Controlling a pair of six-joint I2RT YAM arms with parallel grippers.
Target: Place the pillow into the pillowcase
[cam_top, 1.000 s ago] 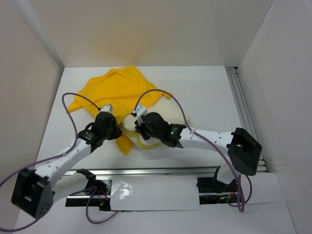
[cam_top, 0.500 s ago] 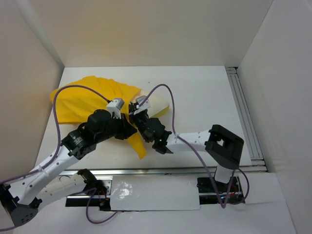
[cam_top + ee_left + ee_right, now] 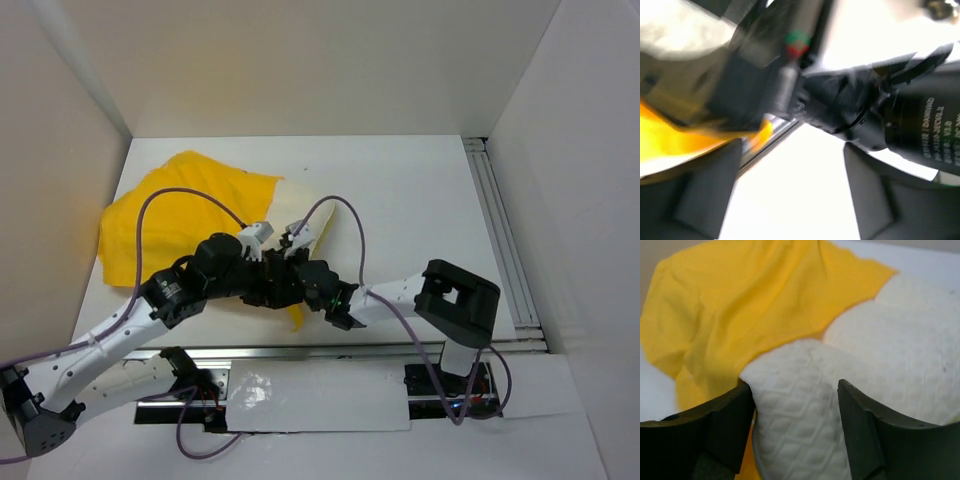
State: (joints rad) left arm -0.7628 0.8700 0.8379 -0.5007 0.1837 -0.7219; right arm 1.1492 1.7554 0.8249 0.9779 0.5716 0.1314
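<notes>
Where the L arm (image 3: 120, 328) & R arm (image 3: 395, 290) meet over the near middle of the tabletop (image 3: 430, 190), the R hand (image 3: 794, 390) is opening at the pillow (image 3: 900, 340). Its fingers (image 3: 715, 435) are fairly wide, w/ a quilted cream bulge filling the gap & touching both. The case (image 3: 740, 315) lies crumpled just beyond, its yellow edge draped over the pillow's far-left side; can't tell if any of the pillow is inside. From above, the case spreads over the left-rear tabletop, w/ a yellow tip poking out under the arms at the front. The pillow shows only as a cream patch at the case's right edge, mostly hidden. The L hand (image 3: 792, 165) is wide open, nothing btwn its fingers, white tabletop below. That wrist view is blurred, w/ yellow cloth just left of the hand & the R arm close ahead.
</notes>
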